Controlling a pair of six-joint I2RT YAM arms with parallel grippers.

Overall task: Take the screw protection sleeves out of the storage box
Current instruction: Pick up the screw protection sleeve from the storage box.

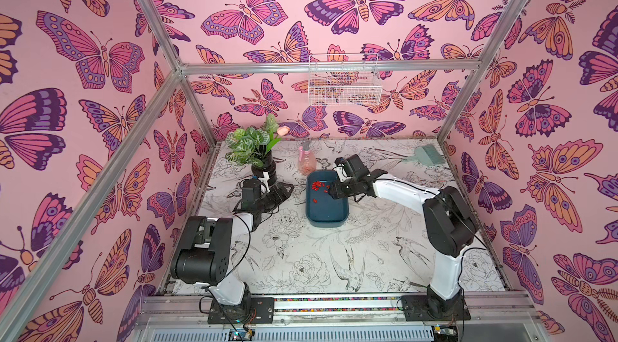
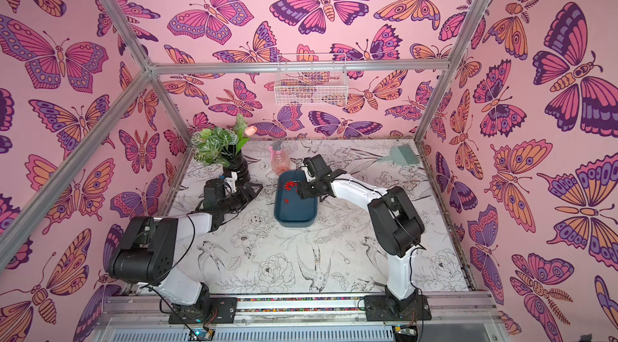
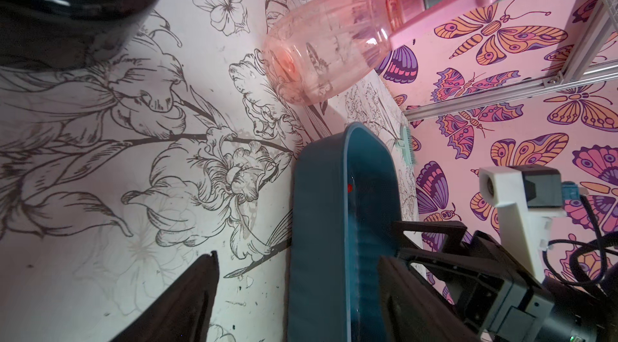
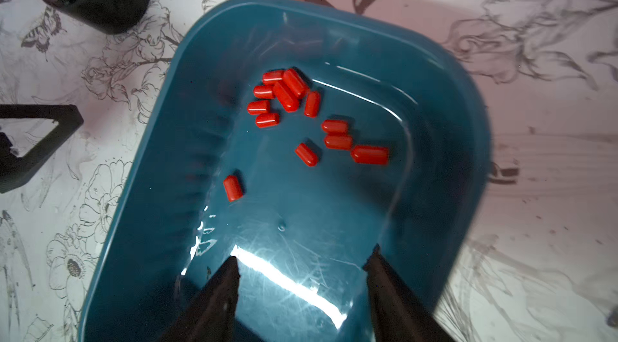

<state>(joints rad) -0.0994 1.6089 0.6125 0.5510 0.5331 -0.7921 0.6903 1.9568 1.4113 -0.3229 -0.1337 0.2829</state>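
The storage box (image 1: pixel 326 215) (image 2: pixel 294 220) is a dark teal tray in the middle of the table in both top views. Several red screw protection sleeves (image 4: pixel 284 92) (image 1: pixel 317 185) lie on its floor at the far end, with one (image 4: pixel 233 188) apart from the cluster. My right gripper (image 4: pixel 302 258) (image 1: pixel 331 191) hangs open inside the box, short of the sleeves, with nothing between its fingers. My left gripper (image 3: pixel 297 256) (image 1: pixel 288 189) is open at the box's left side. In the left wrist view the box wall (image 3: pixel 321 223) shows between its fingers, with gaps on both sides.
A black vase with a plant (image 1: pixel 264 166) stands behind my left gripper. A pink spray bottle (image 1: pixel 307 159) stands just past the box's far end. A green brush (image 1: pixel 426 154) lies at the back right. A white wire basket (image 1: pixel 344 84) hangs on the back wall.
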